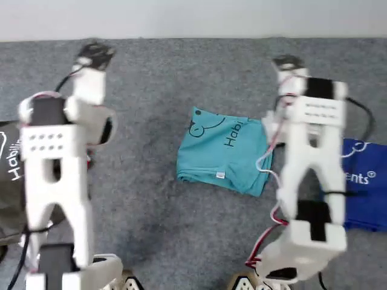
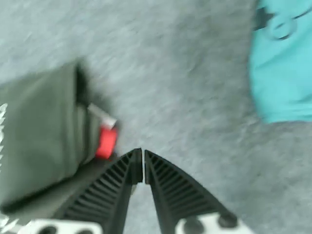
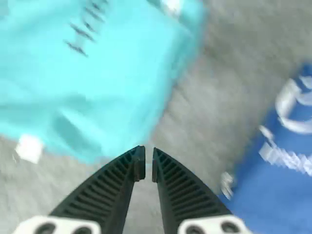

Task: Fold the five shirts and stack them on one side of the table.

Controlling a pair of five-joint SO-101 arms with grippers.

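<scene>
A dark shirt (image 1: 7, 199) lies at the far left edge of the grey surface (image 1: 151, 109), partly under the left arm in the high view. In the left wrist view the same shirt (image 2: 39, 131) appears folded, and a small red piece (image 2: 106, 141) sits at its edge; what that piece is cannot be told.

The left gripper (image 2: 143, 158) hangs over bare surface just beside the dark shirt. Its two black ribbed fingers (image 2: 170, 180) are drawn together to a hairline slit, with nothing between them and nothing touching them.

In the middle of the surface lies a teal shirt (image 1: 221, 151), folded into a rough rectangle with dark print on top and a small white tag (image 1: 221, 176) at its near edge. It is well apart from the dark shirt.

The right gripper (image 3: 148, 163) is over the strip of bare surface between the teal shirt (image 3: 97, 73) and a blue shirt (image 3: 282, 185). Its fingers are nearly closed, a thin gap showing at the tips, and they grasp no cloth.

The blue shirt (image 1: 366, 187) lies at the right edge of the surface, flat, with white print, partly covered by the right arm in the high view.
</scene>
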